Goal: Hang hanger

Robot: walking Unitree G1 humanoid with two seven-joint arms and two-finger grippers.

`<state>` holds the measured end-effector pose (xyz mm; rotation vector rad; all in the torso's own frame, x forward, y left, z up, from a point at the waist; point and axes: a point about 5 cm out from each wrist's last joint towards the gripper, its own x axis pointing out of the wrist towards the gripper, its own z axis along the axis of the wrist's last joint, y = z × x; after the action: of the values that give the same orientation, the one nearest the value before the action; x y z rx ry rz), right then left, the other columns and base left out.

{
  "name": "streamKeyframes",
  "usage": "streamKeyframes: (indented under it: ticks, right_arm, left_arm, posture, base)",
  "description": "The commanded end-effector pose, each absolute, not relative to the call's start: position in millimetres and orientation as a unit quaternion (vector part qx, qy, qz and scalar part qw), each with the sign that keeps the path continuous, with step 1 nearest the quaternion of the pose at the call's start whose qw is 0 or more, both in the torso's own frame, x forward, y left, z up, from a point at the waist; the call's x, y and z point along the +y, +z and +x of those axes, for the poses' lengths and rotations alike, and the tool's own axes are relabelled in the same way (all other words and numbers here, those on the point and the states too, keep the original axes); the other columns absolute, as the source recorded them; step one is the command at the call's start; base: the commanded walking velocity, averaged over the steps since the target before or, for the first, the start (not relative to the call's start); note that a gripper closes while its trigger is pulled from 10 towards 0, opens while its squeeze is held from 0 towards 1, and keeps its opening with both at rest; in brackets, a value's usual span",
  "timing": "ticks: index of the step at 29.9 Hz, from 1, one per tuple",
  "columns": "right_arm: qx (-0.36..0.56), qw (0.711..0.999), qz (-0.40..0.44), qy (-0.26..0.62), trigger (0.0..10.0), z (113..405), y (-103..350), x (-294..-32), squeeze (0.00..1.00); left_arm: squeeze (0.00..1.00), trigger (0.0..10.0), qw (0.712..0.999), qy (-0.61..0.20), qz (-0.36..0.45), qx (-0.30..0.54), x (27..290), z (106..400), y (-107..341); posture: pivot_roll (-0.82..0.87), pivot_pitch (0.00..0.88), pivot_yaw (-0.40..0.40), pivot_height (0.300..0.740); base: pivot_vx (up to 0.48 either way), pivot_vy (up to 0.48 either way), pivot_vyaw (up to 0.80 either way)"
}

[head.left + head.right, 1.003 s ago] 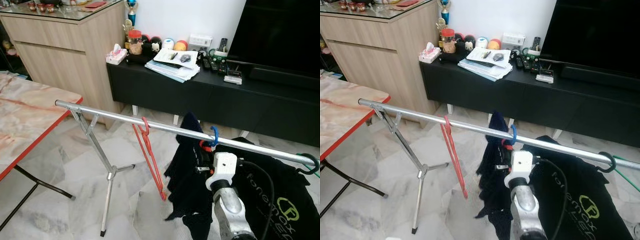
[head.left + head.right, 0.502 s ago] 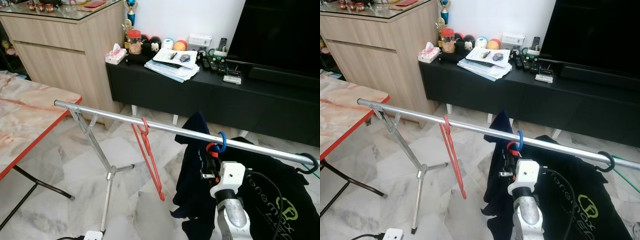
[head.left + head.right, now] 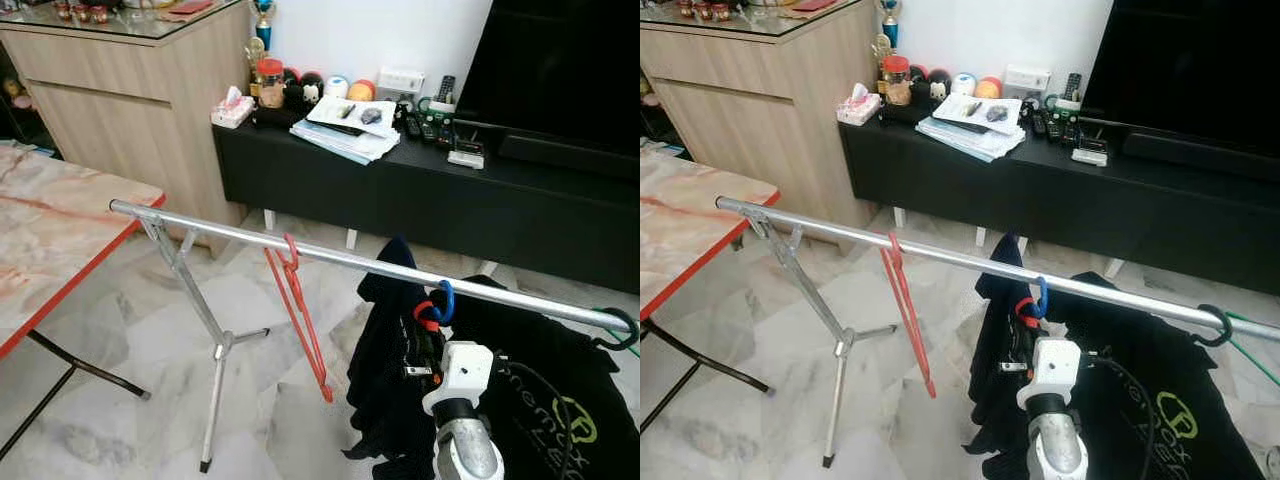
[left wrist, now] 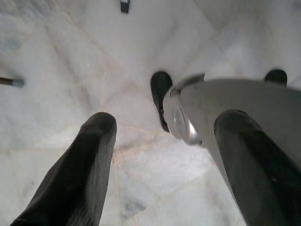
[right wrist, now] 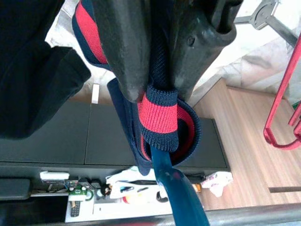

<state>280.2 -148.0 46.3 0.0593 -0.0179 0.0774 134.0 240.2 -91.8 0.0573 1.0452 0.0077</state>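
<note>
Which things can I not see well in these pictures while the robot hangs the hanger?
- Blue hanger: in the eye views its body is covered by the navy shirt.
- Right gripper: in the eye views the white wrist block hides its fingers.
- Rail: its right end is cut off by the eye views' edge.
- Papers on the TV cabinet: print too small to read.

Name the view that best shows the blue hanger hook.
Right wrist view: the blue hanger hook rises close-up from the right gripper to the rail. Both eye views show it small, over the rail.
</note>
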Motion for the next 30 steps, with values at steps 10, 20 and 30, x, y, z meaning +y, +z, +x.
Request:
streamKeyframes:
  ticks: [10, 20, 30]
  right_arm:
    - [0.087, 0.995, 0.029, 0.035, 0.0, 271, 13, -157, 0.00]
    - [0.178, 0.983, 0.050, 0.014, 10.0, 265, -14, -165, 0.00]
    - [0.312, 0.949, 0.031, -0.040, 10.0, 230, -51, -184, 0.00]
  left_arm:
    - [0.00, 10.0, 0.862, -0.005, 0.019, 0.507, 214, 133, -99]
    - [0.00, 10.0, 0.874, -0.013, 0.017, 0.486, 184, 170, -91]
    - [0.00, 10.0, 0.873, -0.006, 0.021, 0.487, 194, 167, -91]
  posture:
    - [-0.06, 0.068, -0.029, 0.740]
    - [-0.06, 0.076, -0.016, 0.740]
    - [-0.06, 0.082, -0.005, 0.740]
  base:
    - [0.000, 0.000, 0.00]
    - [0.000, 0.000, 0.00]
    - [0.000, 0.000, 0.00]
